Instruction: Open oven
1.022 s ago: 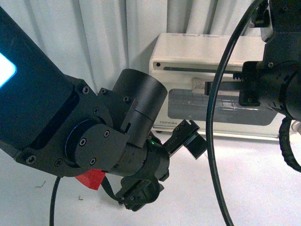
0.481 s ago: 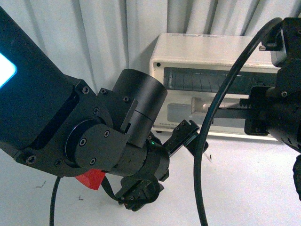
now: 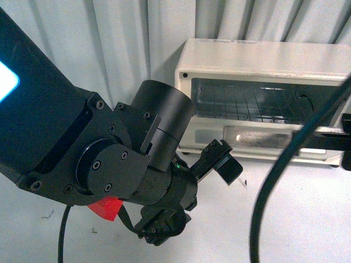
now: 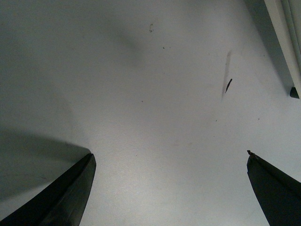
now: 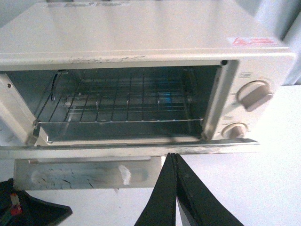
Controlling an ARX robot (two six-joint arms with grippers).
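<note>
At the far left of the front view, you see the thick black left arm (image 3: 109, 148), with a bright blue-lit panel (image 3: 6, 81) at the picture's edge. A red tag (image 3: 107, 208) shows under the arm, and a thin black cable (image 3: 63, 235) runs down in front of the white table (image 3: 307, 219). Behind everything hangs a pale curtain (image 3: 120, 38) in long folds.

In the left wrist view, the left gripper (image 4: 169, 155) has its two dark fingertips (image 4: 80, 179) spread wide above the bare table, with nothing between them. The surface there is plain white, with one small dark mark (image 4: 228, 85) and a few specks.

Further right, the oven (image 3: 258, 55) stands at the back of the table, just in front of the curtain. Its door (image 5: 117, 149) is folded down, so you look straight at the wire rack (image 5: 122, 101) inside. The flat silver handle (image 5: 70, 175) lies at the door's front edge. Two knobs (image 5: 254, 94) sit on the oven's right panel, and a red label (image 5: 247, 41) is on its top.

Toward the right, a thick blurred cable (image 3: 269, 203) crosses the front view. The right gripper (image 5: 173, 157) is just in front of the lowered door, with its fingers pressed together, and you can see nothing caught between them.
</note>
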